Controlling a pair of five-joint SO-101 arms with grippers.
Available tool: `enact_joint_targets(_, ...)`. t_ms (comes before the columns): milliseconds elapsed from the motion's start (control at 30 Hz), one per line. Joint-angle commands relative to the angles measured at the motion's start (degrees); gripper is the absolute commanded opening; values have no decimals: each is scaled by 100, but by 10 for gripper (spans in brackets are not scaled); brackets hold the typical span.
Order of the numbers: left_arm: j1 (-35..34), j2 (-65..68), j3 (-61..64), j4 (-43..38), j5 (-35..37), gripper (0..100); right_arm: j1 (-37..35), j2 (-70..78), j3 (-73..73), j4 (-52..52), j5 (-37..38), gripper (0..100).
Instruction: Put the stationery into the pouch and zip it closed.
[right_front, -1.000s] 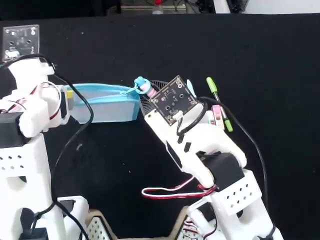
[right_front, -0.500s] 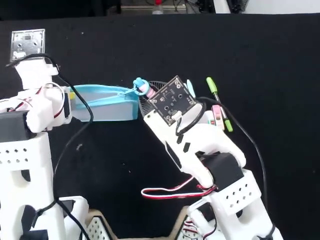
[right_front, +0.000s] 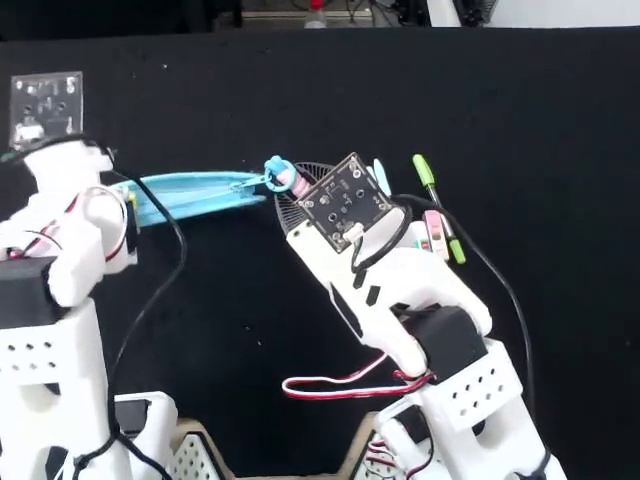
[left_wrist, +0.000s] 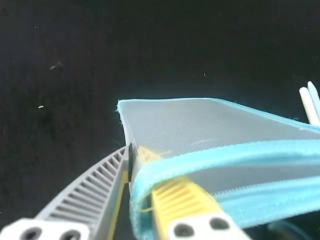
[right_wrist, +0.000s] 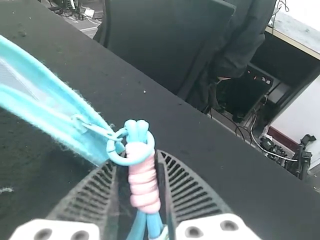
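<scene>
A black cloth-covered bench (right_front: 400, 100) is seen from above. In the room beyond its far edge, a dark chair back (right_wrist: 165, 45) and loose cables on the floor are seen from the right wrist.

A pale blue mesh zip pouch (right_front: 195, 192) is stretched between the two arms. One end is clamped in the left pincer (left_wrist: 134, 165). The pink-and-blue cord zipper pull (right_wrist: 141, 185) at the other end is gripped in the right pincer (right_front: 290, 185), whose ribbed fingers (right_wrist: 180, 190) are closed narrowly on it.

Well apart from the pouch, on the far side of the right arm, a green marker (right_front: 437, 205), a pink stationery piece (right_front: 435, 232) and a light blue pen (right_front: 381, 176) lie on the cloth. They are partly covered by the arm and its black cable. Whether the pouch touches the bench, and what it holds, cannot be made out.
</scene>
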Motion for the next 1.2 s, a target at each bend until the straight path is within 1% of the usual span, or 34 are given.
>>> enact_joint_targets(0, -75, -229, 101, -44, -44, 30, 281, -22, -75, 97, -18, 11)
enact_joint_targets(100, -312, -229, 224, -88, -35, 30, 475, -22, -75, 132, -18, 11)
enact_joint_targets(200, -462, -281, 488, -413, -9, 30, 475, 4, -75, 141, -18, 11)
enact_joint_targets(400, -479, -281, 1059, -835, 70, 30, 466, -4, 40, 141, -18, 11)
enact_joint_targets(600, -479, -281, 1138, -853, 193, 30, 484, 13, 145, 123, 9, 11)
enact_joint_targets(767, -479, -281, 1138, -862, 193, 30, 484, 13, 145, 141, 396, 11)
enact_joint_targets(1100, -505, -281, 1174, -853, 193, 30, 492, 22, 145, 149, 431, 11)
enact_joint_targets(1167, -505, -281, 1191, -853, 193, 30, 492, 22, 154, 158, 554, 11)
